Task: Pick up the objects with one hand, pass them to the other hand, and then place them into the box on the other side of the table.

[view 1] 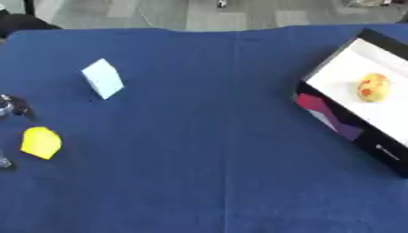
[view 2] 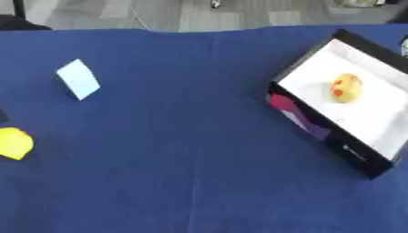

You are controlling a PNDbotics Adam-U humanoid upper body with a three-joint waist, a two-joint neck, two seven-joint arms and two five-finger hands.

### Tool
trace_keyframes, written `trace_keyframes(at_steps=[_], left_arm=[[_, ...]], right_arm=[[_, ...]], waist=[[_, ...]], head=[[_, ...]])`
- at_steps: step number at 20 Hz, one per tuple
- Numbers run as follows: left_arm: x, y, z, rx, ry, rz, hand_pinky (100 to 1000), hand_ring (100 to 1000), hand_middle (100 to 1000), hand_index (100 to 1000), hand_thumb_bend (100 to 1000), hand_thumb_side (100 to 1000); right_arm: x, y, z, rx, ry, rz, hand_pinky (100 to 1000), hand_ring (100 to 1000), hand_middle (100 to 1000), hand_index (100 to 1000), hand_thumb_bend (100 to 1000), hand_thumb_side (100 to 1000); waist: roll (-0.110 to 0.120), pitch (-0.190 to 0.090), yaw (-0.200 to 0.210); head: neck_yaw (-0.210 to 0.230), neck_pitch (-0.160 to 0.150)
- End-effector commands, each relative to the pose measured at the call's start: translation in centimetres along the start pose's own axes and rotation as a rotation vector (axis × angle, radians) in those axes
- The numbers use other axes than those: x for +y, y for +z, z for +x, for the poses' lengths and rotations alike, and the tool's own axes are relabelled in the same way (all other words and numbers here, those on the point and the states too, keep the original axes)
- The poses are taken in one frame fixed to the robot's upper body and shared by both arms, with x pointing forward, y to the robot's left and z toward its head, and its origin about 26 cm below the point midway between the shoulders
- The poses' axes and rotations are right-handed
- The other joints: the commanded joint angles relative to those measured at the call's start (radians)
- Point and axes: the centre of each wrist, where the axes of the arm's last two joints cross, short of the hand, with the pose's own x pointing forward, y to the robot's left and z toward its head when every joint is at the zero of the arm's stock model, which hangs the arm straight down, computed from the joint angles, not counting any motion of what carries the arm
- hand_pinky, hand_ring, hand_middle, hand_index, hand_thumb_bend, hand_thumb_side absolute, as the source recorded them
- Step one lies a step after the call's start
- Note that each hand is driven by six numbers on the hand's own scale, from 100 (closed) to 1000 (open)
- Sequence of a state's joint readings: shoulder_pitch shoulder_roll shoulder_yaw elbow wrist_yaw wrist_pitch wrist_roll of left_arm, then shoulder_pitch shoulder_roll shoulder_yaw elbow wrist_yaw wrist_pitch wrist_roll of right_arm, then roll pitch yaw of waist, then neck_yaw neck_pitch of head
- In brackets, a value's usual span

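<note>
At the far left edge of the blue tablecloth [view 1: 199, 173], a little of my left hand [view 1: 14, 107] shows in the left eye view: dark and silver parts at the border, with another small glint lower down by the edge. So little of it is in sight that I cannot tell whether its fingers are released, clenched or grasping anything. It sits close to the yellow object [view 1: 41, 143] but I see a gap of cloth between them, so it is not touching it.

That yellow object is a small faceted lump lying on the cloth near the left edge, below and to the left of the pale blue block [view 1: 103, 78]. The pale blue block stands apart from it, farther up the table, tilted so that one flat face looks toward me, with a thin shadow beneath it.

Across the middle the cloth runs bare, with a faint seam going from near to far.

Over on the right side lies the box [view 2: 315, 125], black-walled with a white floor, set at an angle to the table's edge; a red and purple patch marks its near outer wall. Inside, resting on the white floor, is a yellow ball with red spots [view 2: 345, 88].

My right hand shows in neither view.
</note>
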State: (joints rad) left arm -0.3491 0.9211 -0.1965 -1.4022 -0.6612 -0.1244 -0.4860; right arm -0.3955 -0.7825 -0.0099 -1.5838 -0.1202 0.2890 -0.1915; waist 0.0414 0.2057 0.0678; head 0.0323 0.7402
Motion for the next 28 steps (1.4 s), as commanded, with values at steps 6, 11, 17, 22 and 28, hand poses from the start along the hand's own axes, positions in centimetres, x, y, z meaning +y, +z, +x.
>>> trace_keyframes(at_steps=[6, 11, 17, 22, 28], left_arm=[[0.7, 0.1, -0.7, -0.009, 0.02, -0.004, 823, 778, 692, 672, 698, 100], [0.9, 0.1, -0.7, -0.003, 0.024, -0.013, 816, 765, 672, 610, 527, 100], [0.9, 0.1, -0.6, 0.0, 0.027, 0.009, 806, 746, 641, 551, 405, 100], [2.9, 1.1, 0.3, -0.033, 0.037, 0.101, 804, 736, 633, 547, 361, 100], [5.6, 2.6, 2.0, -0.083, 0.044, 0.2, 800, 728, 626, 547, 334, 100]], right_arm=[[-0.8, -0.2, 0.5, -0.019, 0.016, -0.018, 888, 775, 812, 849, 100, 415], [-0.8, -0.2, 0.4, -0.017, 0.013, -0.017, 888, 775, 811, 848, 100, 416], [-0.9, -0.1, 0.3, -0.014, 0.015, -0.021, 888, 775, 810, 848, 100, 426], [-1.0, -0.2, 0.4, -0.019, 0.015, -0.024, 888, 775, 810, 848, 100, 428], [-1.1, -0.2, 0.5, -0.022, 0.015, -0.025, 888, 775, 811, 847, 100, 427]], waist=[[-0.001, -0.007, -0.002], [-0.001, -0.008, -0.001], [-0.004, -0.008, -0.001], [-0.004, -0.01, 0.004], [-0.004, -0.012, 0.007]], head=[[0.002, -0.007], [0.004, -0.006], [0.004, -0.005], [-0.003, -0.003], [-0.01, -0.003]])
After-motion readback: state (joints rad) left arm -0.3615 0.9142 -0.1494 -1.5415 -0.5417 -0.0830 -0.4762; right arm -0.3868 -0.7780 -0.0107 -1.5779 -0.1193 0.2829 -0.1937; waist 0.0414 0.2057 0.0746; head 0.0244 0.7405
